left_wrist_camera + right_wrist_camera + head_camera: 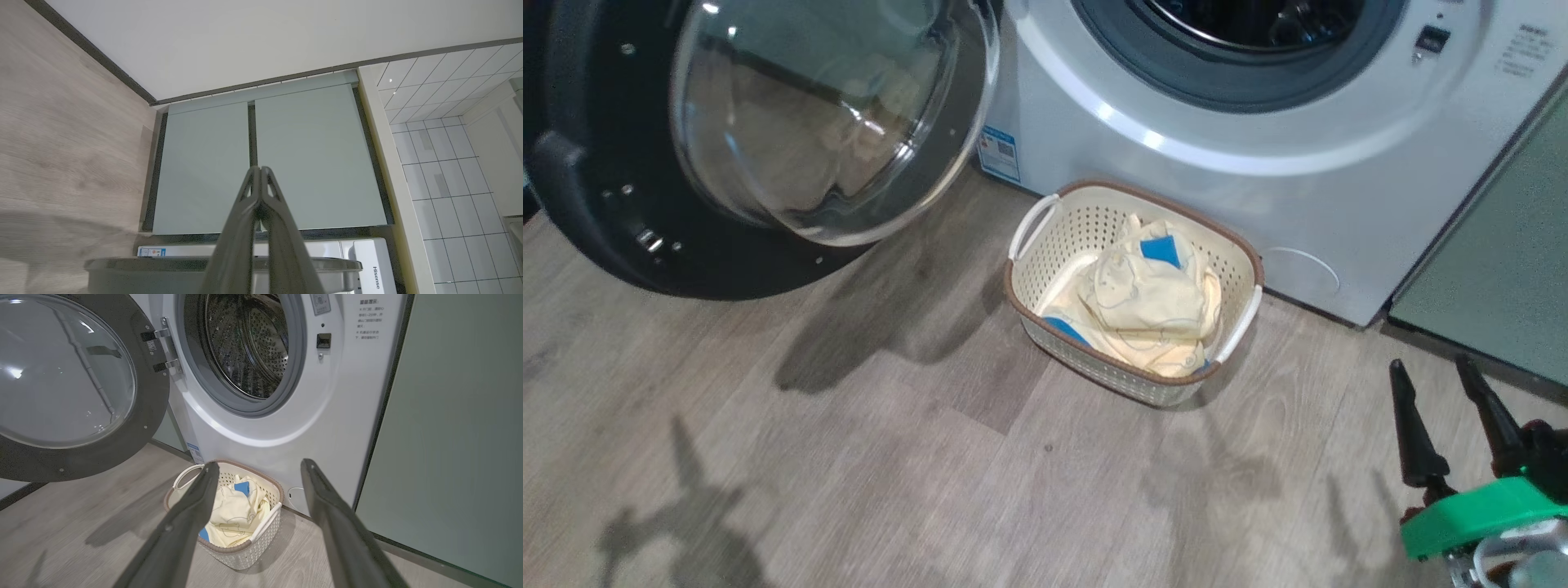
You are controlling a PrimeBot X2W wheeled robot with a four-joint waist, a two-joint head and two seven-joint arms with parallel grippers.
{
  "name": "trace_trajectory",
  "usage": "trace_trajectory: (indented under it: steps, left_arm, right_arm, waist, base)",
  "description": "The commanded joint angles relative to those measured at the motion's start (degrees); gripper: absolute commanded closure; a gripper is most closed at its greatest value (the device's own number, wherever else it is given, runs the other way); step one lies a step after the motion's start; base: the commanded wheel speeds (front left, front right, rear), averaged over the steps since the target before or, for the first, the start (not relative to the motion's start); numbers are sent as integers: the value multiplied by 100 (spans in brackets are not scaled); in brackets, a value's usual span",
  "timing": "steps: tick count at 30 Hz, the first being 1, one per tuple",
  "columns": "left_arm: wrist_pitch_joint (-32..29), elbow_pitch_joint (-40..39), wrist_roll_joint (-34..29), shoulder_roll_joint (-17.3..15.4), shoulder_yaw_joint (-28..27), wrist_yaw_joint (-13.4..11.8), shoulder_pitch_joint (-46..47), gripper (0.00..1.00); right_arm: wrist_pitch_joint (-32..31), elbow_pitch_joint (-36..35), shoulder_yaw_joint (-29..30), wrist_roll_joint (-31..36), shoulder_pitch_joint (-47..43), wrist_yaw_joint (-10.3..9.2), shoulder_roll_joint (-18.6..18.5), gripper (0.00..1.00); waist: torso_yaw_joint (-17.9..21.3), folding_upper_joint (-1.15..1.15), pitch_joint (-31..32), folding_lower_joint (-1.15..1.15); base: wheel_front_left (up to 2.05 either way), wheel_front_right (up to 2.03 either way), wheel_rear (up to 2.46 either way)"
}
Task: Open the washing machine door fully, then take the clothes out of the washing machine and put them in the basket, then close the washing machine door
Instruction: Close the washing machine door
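The washing machine point(1258, 188) point(286, 428) stands white against the wall, its steel drum point(245, 343) showing bare metal. Its door point(768, 139) point(69, 384), black-rimmed with a bulging glass bowl, hangs swung wide to the left. On the floor in front sits the cream basket point(1045, 245) point(265, 539), with pale yellow clothes point(1152, 302) point(233, 514) with blue patches heaped inside. My right gripper point(1429, 371) point(257, 467) stands open and empty, to the right of the basket and apart from it. Pressed tip to tip, my left gripper point(260, 168) is shut and holds nothing, pointing at sage-green cabinet doors.
Sage-green cabinet panels point(1503, 278) point(457, 437) flank the washer on its right. More green cabinet doors point(261, 163) and white wall tiles point(441, 163) appear in the left wrist view, with the washer's top edge point(367, 261) below. Wood-look floor point(849, 457) spreads in front.
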State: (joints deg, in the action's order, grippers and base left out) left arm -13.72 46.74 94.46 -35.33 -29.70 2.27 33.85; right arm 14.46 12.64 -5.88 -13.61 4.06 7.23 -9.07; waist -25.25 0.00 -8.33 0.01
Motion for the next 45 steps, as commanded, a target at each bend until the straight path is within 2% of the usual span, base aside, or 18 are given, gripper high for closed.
trace_trajectory:
  steps: [1, 8, 16, 32, 38, 45]
  left_arm:
    - [-119, -41, 55, -517, -120, -23, 291, 100]
    - [-705, 349, -79, -887, 297, -200, 933, 100]
    - [-974, 345, -268, -990, 677, -384, 1469, 100]
    - [-1104, 68, -646, -819, 1276, -729, 2052, 100]
    - [-1200, 174, -788, -665, 1539, -692, 2203, 100]
    - [-1569, 402, -931, -514, 1896, -513, 2317, 100]
  right_arm:
    - [54, -185, -112, 13, 222, 25, -150, 0]
    - [54, -217, -113, 17, 311, 25, -303, 0]
    - [54, -269, -127, 32, 433, 25, -443, 0]
    - [54, -352, -41, 69, 607, 25, -624, 0]
    - [54, -330, -39, 78, 618, 25, -644, 0]
    - [54, -290, -67, 56, 592, 25, -635, 0]
  waist:
    - [80, 0, -99, -1]
    - [212, 0, -345, -1]
    - [314, 0, -639, -1]
    - [401, 0, -1143, -1]
    - [343, 0, -1161, -1]
    - [284, 0, -1027, -1]
  base:
    - [0, 0, 0]
    - [0, 0, 0]
    - [0, 0, 0]
    - [0, 0, 0]
    - [0, 0, 0]
    - [0, 0, 0]
